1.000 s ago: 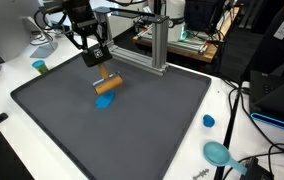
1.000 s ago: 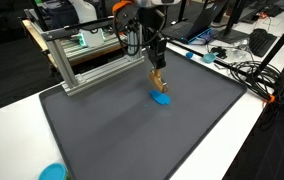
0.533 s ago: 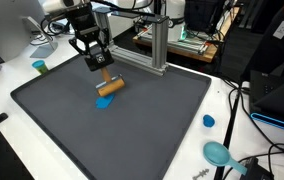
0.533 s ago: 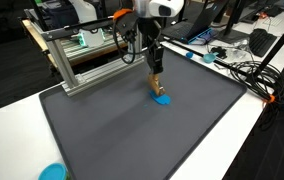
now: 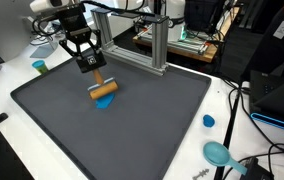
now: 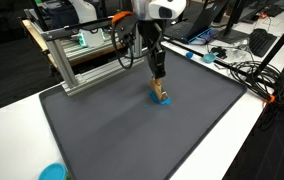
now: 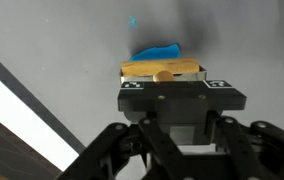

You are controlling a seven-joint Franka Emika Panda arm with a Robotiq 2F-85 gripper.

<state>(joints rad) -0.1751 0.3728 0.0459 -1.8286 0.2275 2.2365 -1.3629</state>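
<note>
My gripper (image 5: 90,66) is shut on the thin handle of a wooden tool (image 5: 104,90), a short tan block on a stick. The block rests low on the dark grey mat (image 5: 142,125), against a small blue piece (image 5: 102,103). In an exterior view the gripper (image 6: 157,72) comes down over the wooden tool (image 6: 160,92), with the blue piece (image 6: 164,101) just under it. In the wrist view the wooden tool (image 7: 162,69) lies crosswise beyond the gripper (image 7: 163,80), and the blue piece (image 7: 159,50) shows past it. The fingertips themselves are hidden.
An aluminium frame (image 5: 157,45) stands at the mat's back edge. A blue cup (image 5: 40,67) sits left of the mat. A blue lid (image 5: 209,121) and a teal scoop (image 5: 217,153) lie to its right. Cables (image 6: 244,70) trail on the white table.
The gripper has shifted a little sideways along the mat with the wooden tool, and the block now lies closer over the blue piece.
</note>
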